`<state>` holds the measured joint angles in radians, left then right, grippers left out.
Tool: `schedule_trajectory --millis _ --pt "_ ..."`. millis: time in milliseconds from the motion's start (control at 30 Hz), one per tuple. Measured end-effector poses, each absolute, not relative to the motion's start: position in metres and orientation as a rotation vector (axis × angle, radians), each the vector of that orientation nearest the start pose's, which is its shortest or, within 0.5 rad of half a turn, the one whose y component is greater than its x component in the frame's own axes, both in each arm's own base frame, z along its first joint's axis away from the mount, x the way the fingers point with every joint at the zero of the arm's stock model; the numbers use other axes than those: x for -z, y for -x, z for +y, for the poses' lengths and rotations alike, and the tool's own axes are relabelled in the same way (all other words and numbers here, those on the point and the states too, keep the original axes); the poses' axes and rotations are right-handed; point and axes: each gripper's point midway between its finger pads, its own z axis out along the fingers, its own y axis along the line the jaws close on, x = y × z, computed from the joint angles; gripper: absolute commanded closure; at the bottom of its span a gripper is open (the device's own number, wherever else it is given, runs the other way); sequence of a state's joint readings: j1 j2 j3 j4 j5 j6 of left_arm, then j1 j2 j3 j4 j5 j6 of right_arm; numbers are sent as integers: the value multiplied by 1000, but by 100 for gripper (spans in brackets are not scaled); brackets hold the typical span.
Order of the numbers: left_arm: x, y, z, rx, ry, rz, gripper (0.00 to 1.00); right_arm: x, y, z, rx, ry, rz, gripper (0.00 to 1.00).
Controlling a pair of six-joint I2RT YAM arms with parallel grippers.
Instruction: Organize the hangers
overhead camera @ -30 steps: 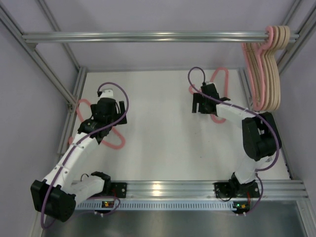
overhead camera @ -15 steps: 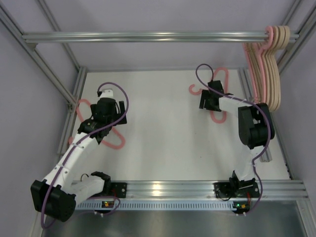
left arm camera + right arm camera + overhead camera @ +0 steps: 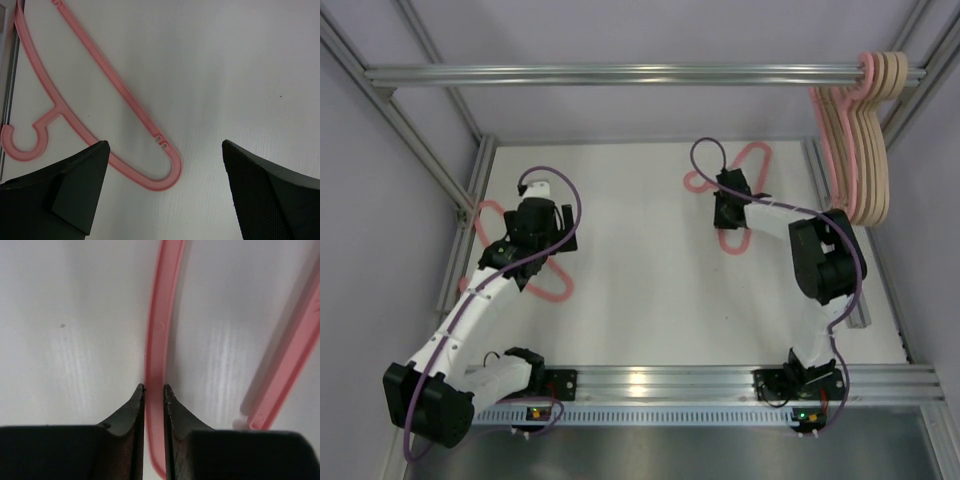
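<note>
One pink hanger lies flat at the table's left edge; the left wrist view shows its hook and rounded end. My left gripper hovers over it, jaws wide open with nothing between them. A second pink hanger is at the table's back right. My right gripper is shut on one of its thin bars. Several beige and pink hangers hang from the overhead rail at the far right.
Aluminium frame posts run along both table sides, close to each hanger. Purple cables loop over both arms. The second bar of the held hanger passes to the right of my right fingers.
My right gripper has shifted left and closed on the hanger's bar, and that hanger has slid left with it. The left arm has not moved.
</note>
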<state>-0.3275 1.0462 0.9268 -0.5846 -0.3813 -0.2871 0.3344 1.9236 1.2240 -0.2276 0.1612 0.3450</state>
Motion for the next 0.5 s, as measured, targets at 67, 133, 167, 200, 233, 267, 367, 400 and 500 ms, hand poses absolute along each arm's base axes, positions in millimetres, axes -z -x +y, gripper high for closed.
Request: schedule_trajectory --millis 67,133,167,200,233,267,367,400,500 --pt "-185 -298 -44 -96 152 2214 2 -26 -426 160 -106 -9 2485 100" --pt "-184 -298 -45 -93 150 2219 2 -25 -414 186 -136 68 2486 100" --pt "-184 -298 -45 -91 150 2220 2 -25 -406 198 -151 107 2489 100" --pt "-183 -299 -46 -88 149 2222 2 -25 -397 209 -171 144 2491 100" --pt "-183 -298 -46 -83 149 2223 2 -25 -385 220 -198 178 2496 100" --pt "-183 -298 -48 -74 150 2226 2 -25 -373 230 -231 209 2505 100" --pt "-182 -298 -53 -34 167 2230 2 -25 -336 255 -358 277 2530 100" --pt "-182 -298 -55 -16 176 2232 2 -25 -324 260 -399 291 2537 100" --pt "-181 -298 -65 61 206 2237 2 -29 -300 273 -515 308 2539 100"
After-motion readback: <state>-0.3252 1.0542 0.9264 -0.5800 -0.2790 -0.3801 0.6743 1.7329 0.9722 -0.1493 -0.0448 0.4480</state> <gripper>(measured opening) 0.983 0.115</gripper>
